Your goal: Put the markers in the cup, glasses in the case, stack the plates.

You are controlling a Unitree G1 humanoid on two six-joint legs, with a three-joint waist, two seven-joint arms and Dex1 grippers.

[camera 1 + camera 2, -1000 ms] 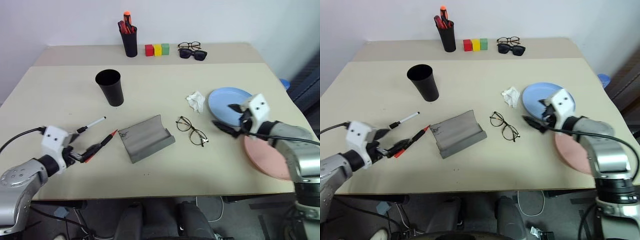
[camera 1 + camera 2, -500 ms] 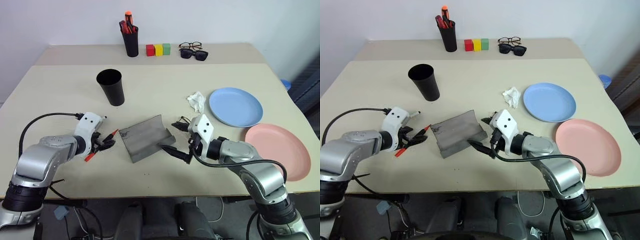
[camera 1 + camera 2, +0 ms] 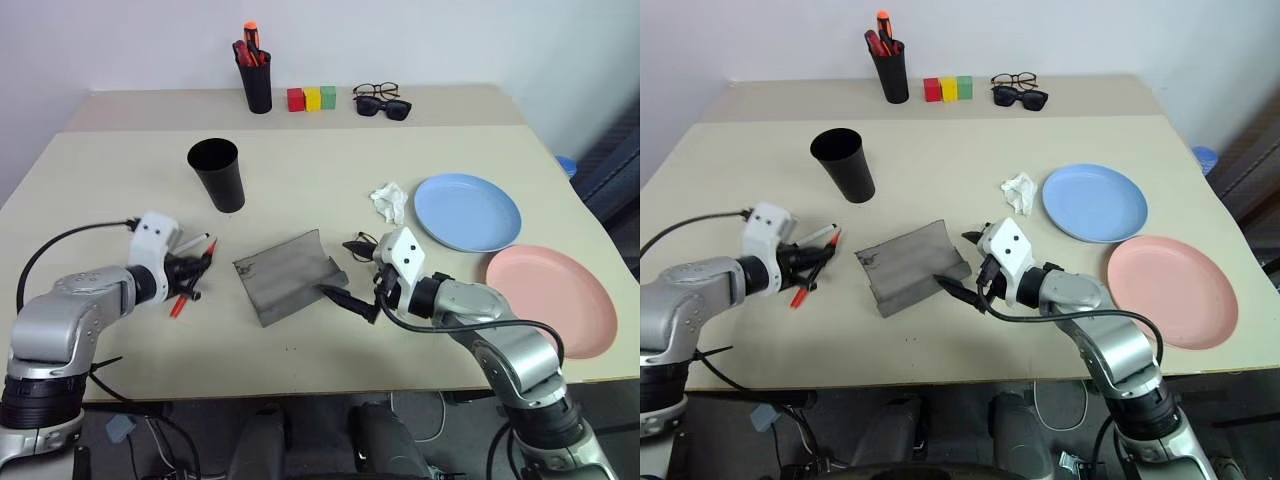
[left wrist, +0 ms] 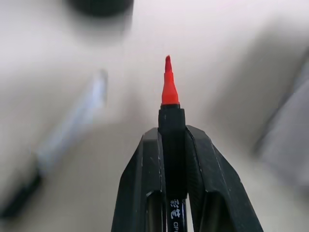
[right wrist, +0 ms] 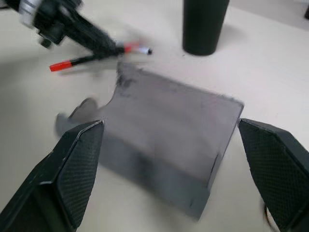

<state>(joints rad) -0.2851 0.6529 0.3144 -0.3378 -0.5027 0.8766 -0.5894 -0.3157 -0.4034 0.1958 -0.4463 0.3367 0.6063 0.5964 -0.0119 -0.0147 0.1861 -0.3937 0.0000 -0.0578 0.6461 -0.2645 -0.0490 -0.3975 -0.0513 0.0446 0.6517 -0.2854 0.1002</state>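
1. My left gripper [image 4: 172, 145] has its two black fingers pinched flat on the black middle of the slim red marker [image 3: 186, 290], whose red tip pokes out ahead of them.
2. In the head views that marker sits tilted off the beige table [image 3: 330, 170], near the front-left, with the white-barrelled marker with the black cap [image 3: 190, 243] lying just beyond it.
3. I judge the red marker light and stiff, with a smooth plastic barrel that could swivel in a narrow pinch; the middle is the sensible place to hold it.
4. The wide matte black plastic cup [image 3: 218, 174] stands upright farther back; being light and tall, I'd guess it tips easily if knocked.
5. My right gripper [image 5: 169, 164] stands wide, holding nothing, its fingers spread on either side of the grey trough-shaped spectacle case [image 3: 290, 275].
6. The thin black wire-frame glasses [image 3: 365, 246] lie just behind that hand, mostly hidden; they look fragile.
7. The light blue round plate [image 3: 468, 211] and the salmon pink plate [image 3: 552, 300] lie side by side at the right, unstacked.
8. White print on the marker's barrel begins "CP"; the rest I cannot read.
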